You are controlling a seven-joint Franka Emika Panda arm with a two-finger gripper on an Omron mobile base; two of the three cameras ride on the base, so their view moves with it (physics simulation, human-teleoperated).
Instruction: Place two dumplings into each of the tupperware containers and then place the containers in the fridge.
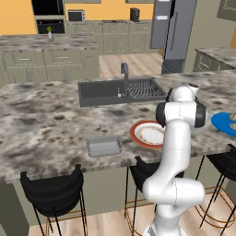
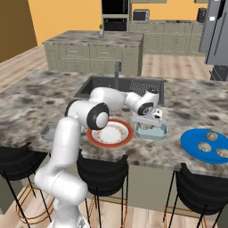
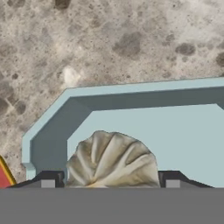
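While base views hide it, a dumpling [image 3: 113,159] is between the fingertips above the container [image 3: 131,113].

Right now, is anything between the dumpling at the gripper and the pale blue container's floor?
Nothing visible: the crinkled beige dumpling sits between the open gripper tips, directly over the pale blue translucent container.

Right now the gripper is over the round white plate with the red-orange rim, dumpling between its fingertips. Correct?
Not the plate. The gripper is over the pale blue rectangular tupperware container beside the plate, as the right base view shows. The pale crinkled dumpling does sit between the fingertips, seen in the hand view.
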